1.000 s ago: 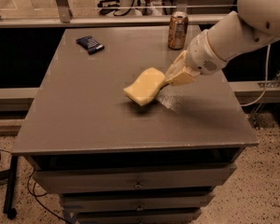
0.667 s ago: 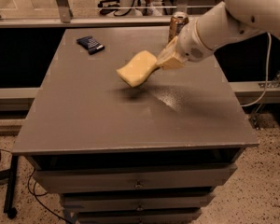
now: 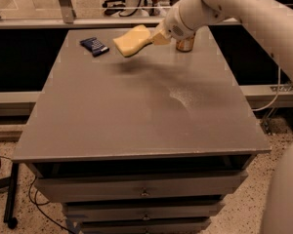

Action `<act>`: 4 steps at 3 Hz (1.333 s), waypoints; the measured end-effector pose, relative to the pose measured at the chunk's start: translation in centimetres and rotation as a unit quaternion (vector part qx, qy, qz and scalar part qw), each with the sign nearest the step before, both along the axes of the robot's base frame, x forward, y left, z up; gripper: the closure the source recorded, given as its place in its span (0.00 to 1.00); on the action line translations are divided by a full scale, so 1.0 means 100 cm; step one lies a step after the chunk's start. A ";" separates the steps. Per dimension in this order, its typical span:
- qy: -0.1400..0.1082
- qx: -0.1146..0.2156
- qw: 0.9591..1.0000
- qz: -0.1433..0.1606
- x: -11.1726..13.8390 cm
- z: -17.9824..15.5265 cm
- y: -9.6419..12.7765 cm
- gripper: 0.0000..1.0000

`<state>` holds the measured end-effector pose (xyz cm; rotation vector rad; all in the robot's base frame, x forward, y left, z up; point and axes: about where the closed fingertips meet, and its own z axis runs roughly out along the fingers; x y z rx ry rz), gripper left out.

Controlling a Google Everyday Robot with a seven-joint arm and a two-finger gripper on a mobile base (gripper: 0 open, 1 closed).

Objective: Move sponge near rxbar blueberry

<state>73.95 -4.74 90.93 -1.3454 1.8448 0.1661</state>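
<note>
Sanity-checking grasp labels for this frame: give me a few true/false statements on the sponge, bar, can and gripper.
1. The sponge is held above the table, not resting on it. True.
2. The gripper is open and empty. False: its fingers are shut on the sponge's right end.
3. The bar lies right of the can. False: the bar is far left, the can far right.
4. In the view, the sponge sits between bar and can. True.
</note>
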 end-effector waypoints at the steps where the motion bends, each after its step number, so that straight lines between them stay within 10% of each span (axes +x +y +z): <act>1: -0.001 0.007 1.000 -0.028 0.047 -0.009 0.010 1.00; 4: 0.011 0.025 0.998 -0.060 0.101 -0.045 0.034 0.87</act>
